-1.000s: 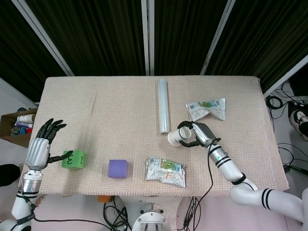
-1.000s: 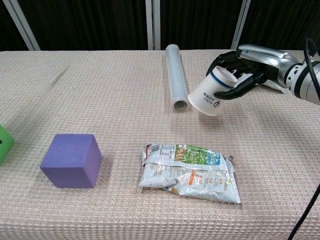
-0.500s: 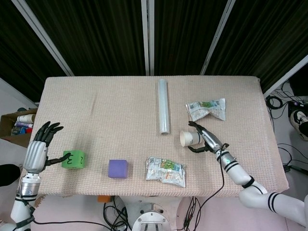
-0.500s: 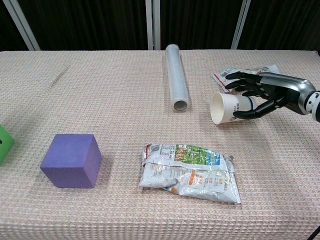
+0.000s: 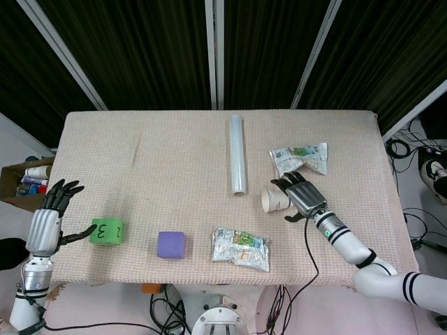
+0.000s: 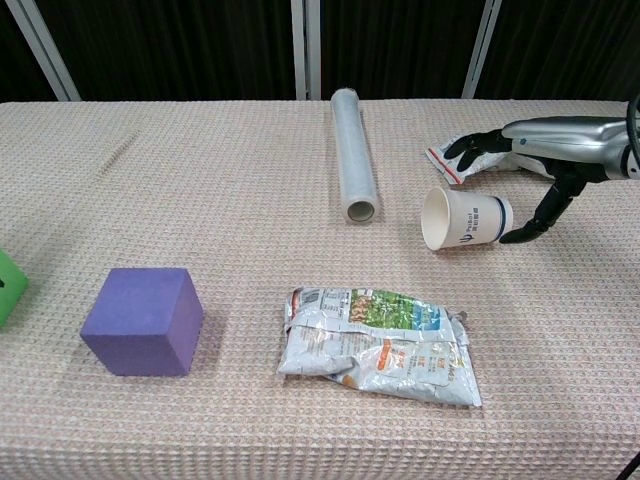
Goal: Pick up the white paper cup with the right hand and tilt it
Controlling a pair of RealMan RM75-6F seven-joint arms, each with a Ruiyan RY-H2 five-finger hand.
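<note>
White paper cup sideways beside right hand

- The right hand hovers above the desk right of its middle, palm turned down, fingers spread apart and holding nothing.
- In the chest view the right hand is raised, with the fingers stretched out level toward the left and the thumb pointing down toward the desk.
- The right arm runs back from the wrist toward the desk's front right corner.
- The left hand is off the desk's left edge near the front corner, level, fingers spread and pointing forward, with nothing in it.
- The left forearm runs back from the left wrist.
</note>
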